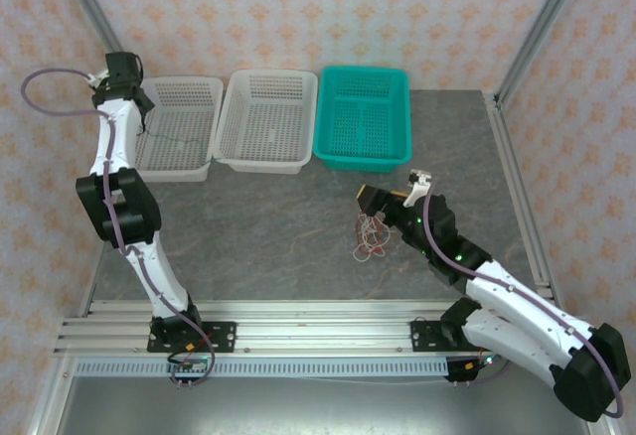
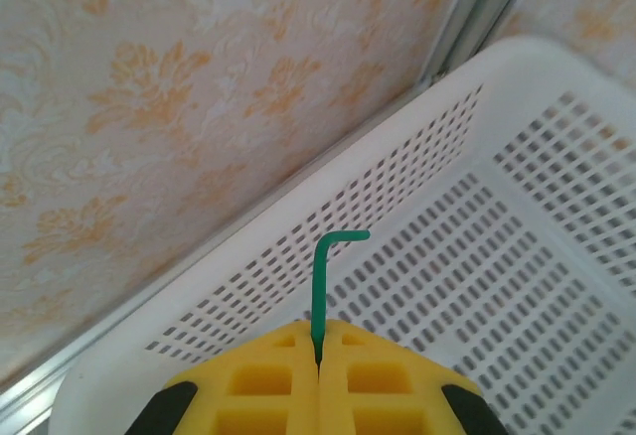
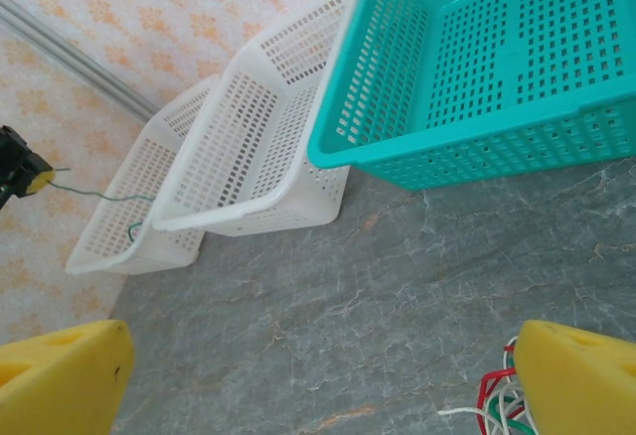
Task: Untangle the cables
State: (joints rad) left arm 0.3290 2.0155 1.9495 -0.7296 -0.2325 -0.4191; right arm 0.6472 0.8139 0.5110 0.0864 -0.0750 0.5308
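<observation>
Green wire: the thin, curly green wire (image 2: pixel 322 286) was pinched at one end, its short bent tip poking up past the pads. In the top view the rest trailed down into the white perforated plastic basket on the far left (image 1: pixel 184 81).
Left gripper: the left gripper (image 2: pixel 318 358) had its yellow pads pressed together on that green wire, held high near the basket's back corner.
Remaining knot: the small knot of red-brown and white wires (image 1: pixel 372 236) lay on the grey marbled tabletop (image 1: pixel 268 217), well apart from the baskets.
Right gripper: the right gripper (image 1: pixel 384 203) stood with its jaws wide apart and nothing in them. It was high over the table, the knot just beside its right finger rather than between the two.
Risk, drop: the grip sat close to the rim, so a springy wire let go there could have flicked over the wall instead of settling inside.
Risk, cling: so light a wire might have stuck to a pad when the jaws parted.
Risk, pick: closing where it was, the right gripper would likely have caught nothing.
Risk, knot: centred on the whole knot, it could have lifted both wires as one lump.
</observation>
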